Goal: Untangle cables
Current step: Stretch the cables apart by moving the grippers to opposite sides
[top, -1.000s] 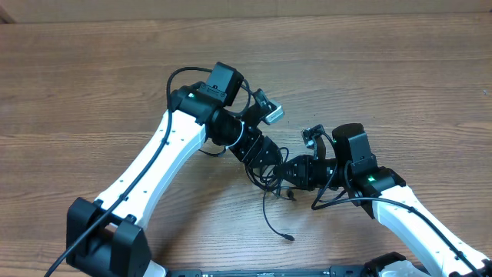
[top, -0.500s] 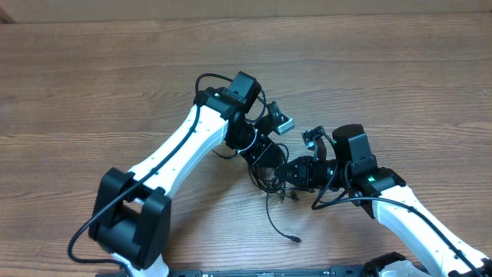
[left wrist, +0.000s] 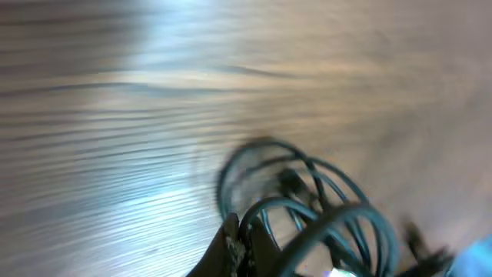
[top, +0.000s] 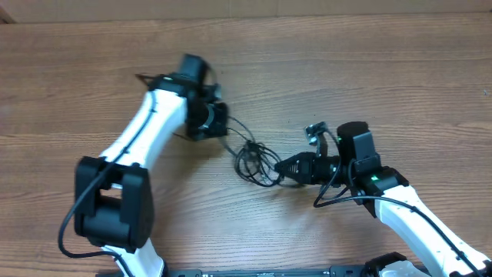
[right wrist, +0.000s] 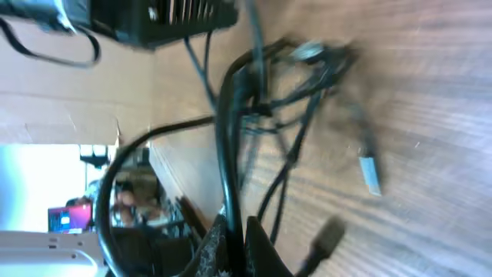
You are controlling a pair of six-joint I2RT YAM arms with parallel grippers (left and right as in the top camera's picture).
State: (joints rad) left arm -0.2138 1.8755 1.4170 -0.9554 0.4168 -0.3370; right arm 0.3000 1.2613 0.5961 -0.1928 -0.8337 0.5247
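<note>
Two thin black cables [top: 257,160] hang knotted in a bundle of glossy, springy loops above the wood-grain table [top: 369,69], between the claws: the left claw [top: 221,123] is pressed together on a strand leading from the bundle, the right claw [top: 281,166] pinches a loop at its near edge. Step in hand, as judged: the pull-apart (blurred wrist views hide which strand each holds). The next move calls for a slow outward draw by each claw, letting the small flat plug [right wrist: 370,173] beyond the right claw's tips slip through rather than cinch.
</note>
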